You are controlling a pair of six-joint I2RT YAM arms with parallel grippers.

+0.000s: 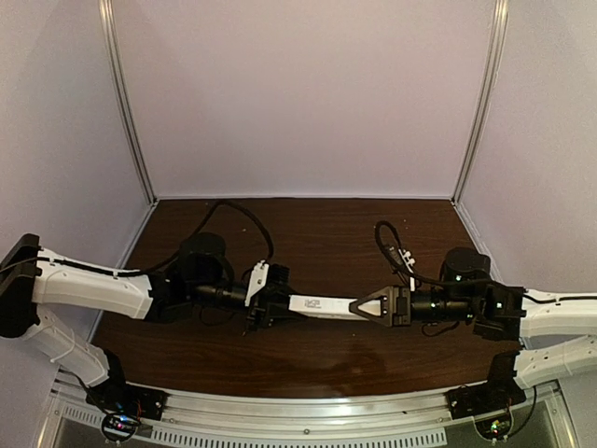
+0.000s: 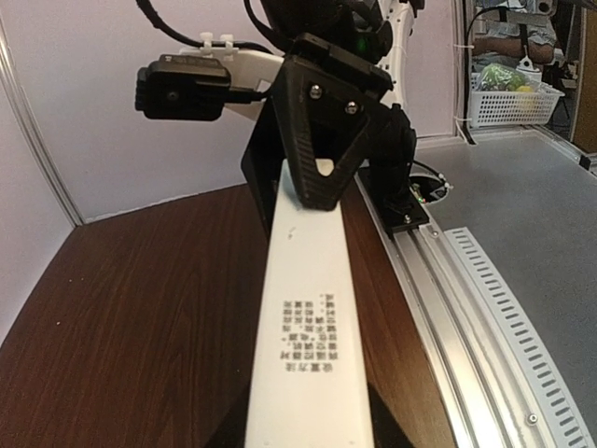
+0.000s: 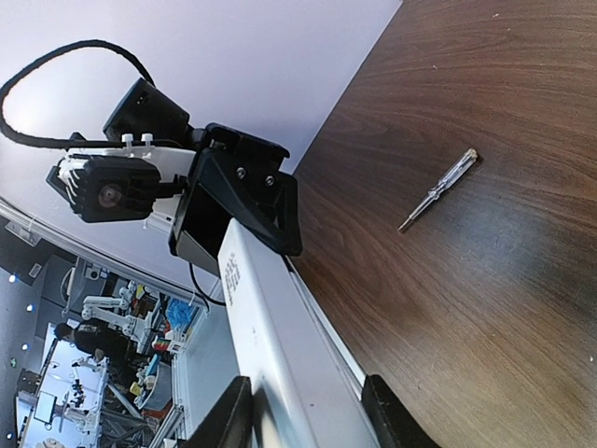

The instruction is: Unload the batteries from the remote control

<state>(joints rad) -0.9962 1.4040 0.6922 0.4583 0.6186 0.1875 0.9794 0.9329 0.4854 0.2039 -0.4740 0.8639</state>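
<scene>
Pale lilac walls point(image 1: 298, 93) closed in a dark wood bench point(image 1: 317, 359); both arms reached in low from either side, forearms near level, wrists facing each other over its middle; between them the remote control point(image 1: 322, 304), a slim white bar with its printed face up, was held seemingly clear of the bench. The left end effector point(image 1: 269, 303) clamped one end; the right end effector point(image 1: 360, 305) straddled the other narrowly, though whether it pressed could not be told. No batteries showed, so the cover was probably on; the right would do best to seat squarely, then pull along the bar without twisting. A screwdriver point(image 3: 438, 191) lay on the bench, well apart.
</scene>
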